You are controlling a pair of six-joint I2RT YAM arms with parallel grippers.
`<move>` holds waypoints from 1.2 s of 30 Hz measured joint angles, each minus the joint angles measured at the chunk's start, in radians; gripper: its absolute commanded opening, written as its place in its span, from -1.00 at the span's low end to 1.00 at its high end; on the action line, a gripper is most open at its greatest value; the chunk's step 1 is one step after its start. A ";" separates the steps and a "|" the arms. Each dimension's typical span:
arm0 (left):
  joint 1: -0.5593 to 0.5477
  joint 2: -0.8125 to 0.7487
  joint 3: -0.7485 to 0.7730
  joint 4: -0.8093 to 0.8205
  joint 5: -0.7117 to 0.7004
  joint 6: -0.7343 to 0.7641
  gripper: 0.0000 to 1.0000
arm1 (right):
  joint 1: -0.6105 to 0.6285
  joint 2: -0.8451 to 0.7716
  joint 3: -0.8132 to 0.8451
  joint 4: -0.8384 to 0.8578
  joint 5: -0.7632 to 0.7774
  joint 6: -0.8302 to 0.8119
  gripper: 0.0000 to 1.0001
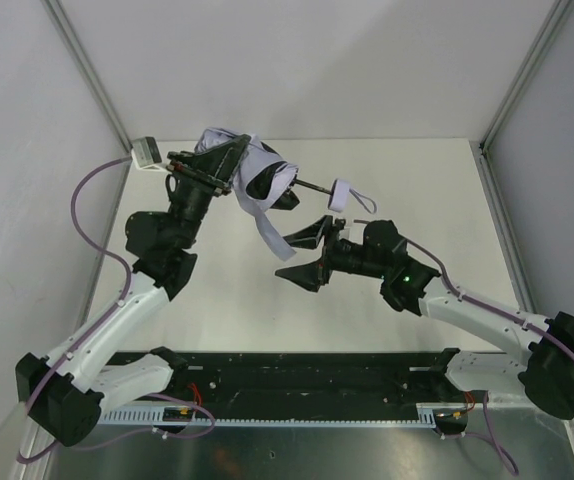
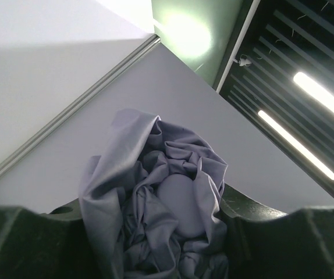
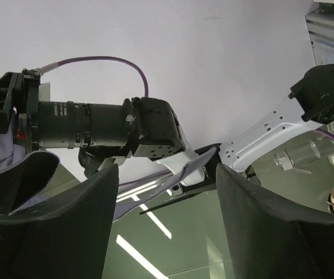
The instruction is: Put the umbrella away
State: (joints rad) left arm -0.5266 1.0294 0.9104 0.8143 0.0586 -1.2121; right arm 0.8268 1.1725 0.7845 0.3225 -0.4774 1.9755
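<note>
The umbrella is held in the air over the far left of the table, its lavender-grey canopy bunched. Its black shaft runs right to the pale handle with a loop strap. A fabric flap hangs down from it toward the right gripper. My left gripper is shut on the bunched canopy, which fills the left wrist view between the jaws. My right gripper is open and empty, below and right of the canopy, just under the shaft. In the right wrist view a strip of fabric hangs beyond the open fingers.
The white table is bounded by grey walls with aluminium corner posts at the back left and right. A black rail runs along the near edge between the arm bases. Lavender cables loop off both arms.
</note>
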 measured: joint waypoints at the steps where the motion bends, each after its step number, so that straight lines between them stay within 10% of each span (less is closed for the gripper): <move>1: 0.000 0.003 0.000 0.004 0.003 0.000 -1.00 | 0.004 0.000 0.000 -0.002 0.003 0.004 0.33; 8: 0.002 0.014 0.000 0.015 0.020 0.010 -1.00 | 0.006 -0.037 0.000 -0.056 0.033 0.014 0.34; 16: 0.004 0.017 0.000 0.021 0.033 0.008 -1.00 | -0.008 -0.083 -0.006 -0.070 0.047 0.015 -0.38; 28: 0.004 0.034 0.000 0.037 0.054 -0.020 -1.00 | -0.002 0.016 -0.014 0.011 0.055 0.015 -0.32; 36: 0.002 0.043 -0.009 0.049 0.071 -0.090 -1.00 | -0.008 0.147 -0.018 0.264 0.071 0.018 -0.99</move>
State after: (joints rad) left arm -0.5243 1.0729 0.9012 0.8631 0.1299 -1.3018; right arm 0.8188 1.3197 0.7666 0.5869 -0.4061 1.9930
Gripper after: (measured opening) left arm 0.474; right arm 0.047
